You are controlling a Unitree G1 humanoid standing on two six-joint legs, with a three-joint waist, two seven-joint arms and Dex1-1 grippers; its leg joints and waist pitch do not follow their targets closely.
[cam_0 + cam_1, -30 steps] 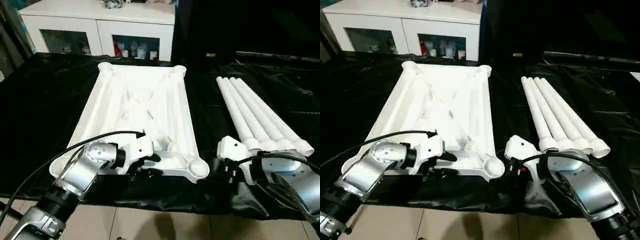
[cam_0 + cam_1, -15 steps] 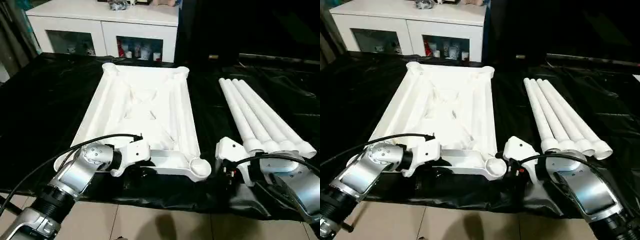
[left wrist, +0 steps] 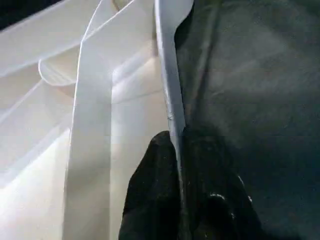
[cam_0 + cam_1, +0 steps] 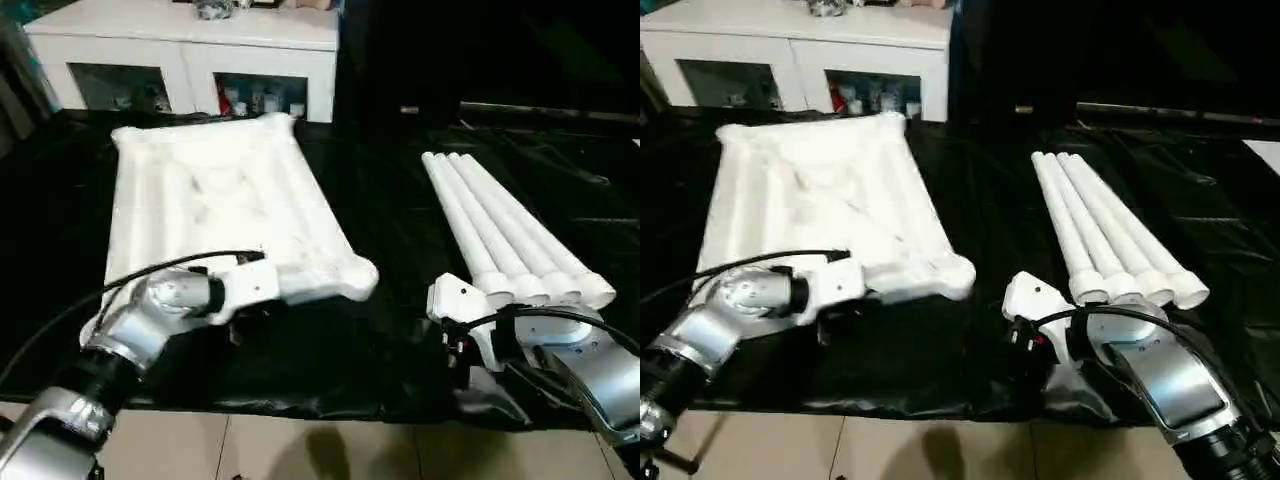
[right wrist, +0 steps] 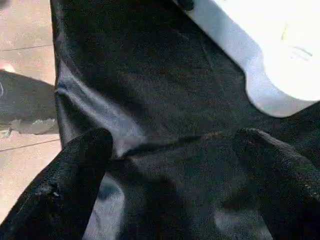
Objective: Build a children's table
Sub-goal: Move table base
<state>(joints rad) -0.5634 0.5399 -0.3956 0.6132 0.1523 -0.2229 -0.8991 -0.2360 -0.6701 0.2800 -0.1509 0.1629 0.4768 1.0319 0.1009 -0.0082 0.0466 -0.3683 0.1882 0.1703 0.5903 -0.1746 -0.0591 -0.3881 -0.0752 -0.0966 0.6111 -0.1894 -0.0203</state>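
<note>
The white tabletop (image 4: 215, 200) of the children's table lies ribbed side up on the black sheet, skewed to the left. My left gripper (image 3: 179, 150) is shut on its thin near rim, one black finger on each side of the edge. Several white tapered legs (image 4: 505, 235) lie side by side on the right. Just in front of their thick ends my right gripper (image 5: 175, 145) hangs open over the sheet, its fingers (image 5: 85, 150) wide apart with nothing between them. A rounded tabletop corner (image 5: 280, 95) lies to its left.
A white cabinet (image 4: 190, 50) with glass doors stands behind the work surface at the back left. The crinkled black sheet (image 4: 400, 200) covers the whole surface and hangs over the front edge above the tiled floor (image 4: 300, 450).
My left gripper has closed on the tabletop's near rim, and the tabletop has swung to the left with it. The right arm has stayed put, still open.
</note>
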